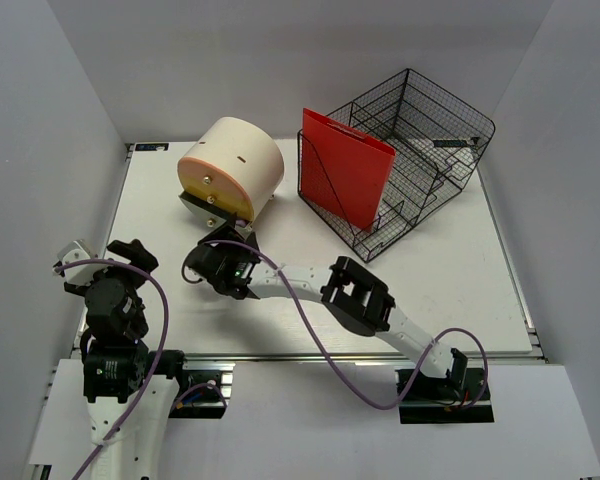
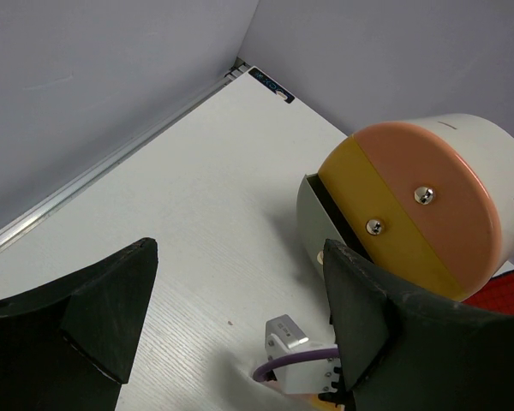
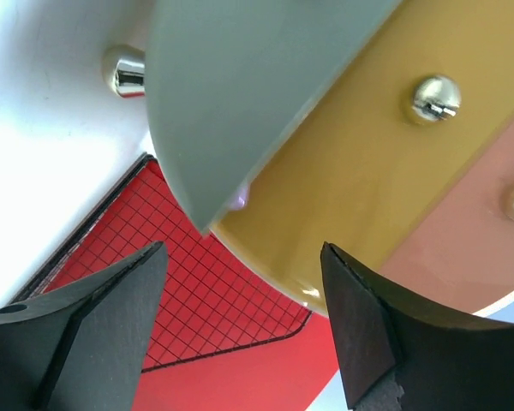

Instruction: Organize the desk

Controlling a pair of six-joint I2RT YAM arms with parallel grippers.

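The white desk (image 1: 450,290) holds a round cream drawer unit (image 1: 232,162) at the back left, with pink, yellow and grey drawer fronts. The grey bottom drawer (image 1: 205,208) stands pulled out a little. My right gripper (image 1: 223,243) is open and empty right in front of that drawer. In the right wrist view (image 3: 240,334) the grey drawer (image 3: 240,86) and yellow drawer (image 3: 360,171) fill the frame just beyond the fingers. My left gripper (image 1: 132,254) is open and empty at the desk's left edge. Its wrist view (image 2: 240,334) shows the drawer unit (image 2: 411,205) ahead to the right.
A black wire-mesh organizer (image 1: 420,150) stands at the back right with a red folder (image 1: 345,170) upright in its front slot. A metal rail (image 1: 380,355) runs along the near edge. Grey walls enclose the desk. The right arm's wrist (image 2: 300,355) shows between my left fingers.
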